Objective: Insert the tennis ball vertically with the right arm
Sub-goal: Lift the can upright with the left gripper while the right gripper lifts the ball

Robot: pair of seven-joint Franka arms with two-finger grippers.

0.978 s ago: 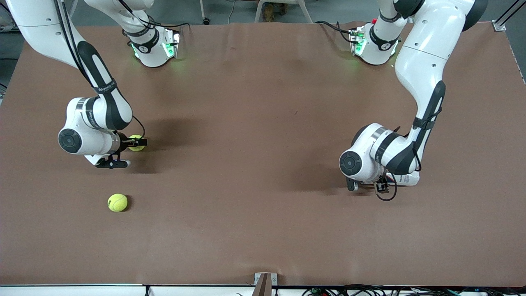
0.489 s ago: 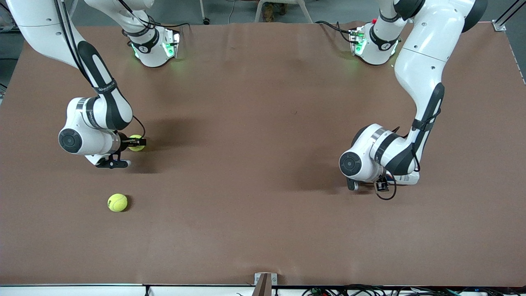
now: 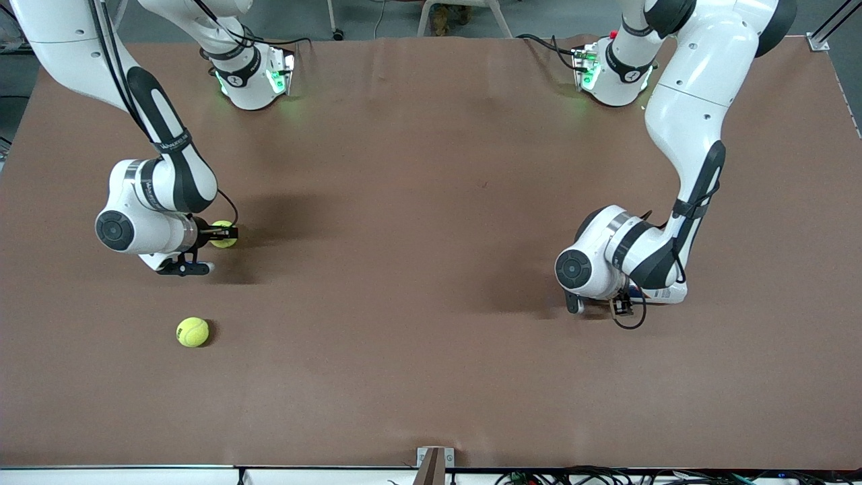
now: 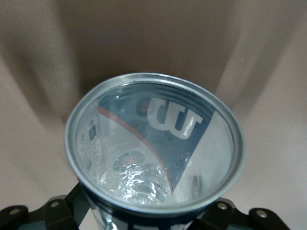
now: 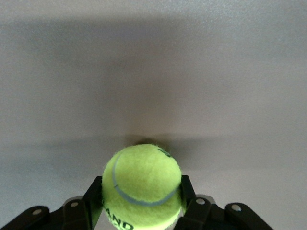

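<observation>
right gripper [image 5: 142,211] shut on a tennis ball [image 5: 142,184], low on the table [image 3: 431,269].
light, fuzzy, springy (grips well across its middle); left gripper [image 4: 144,215] is closing on a clear can [image 4: 154,143]; 1 spare ball [image 3: 192,332] lies loose.

right tool [image 3: 222,236]: low, fingers clamped | left tool [image 3: 599,306]: low, wrist bent down
</observation>
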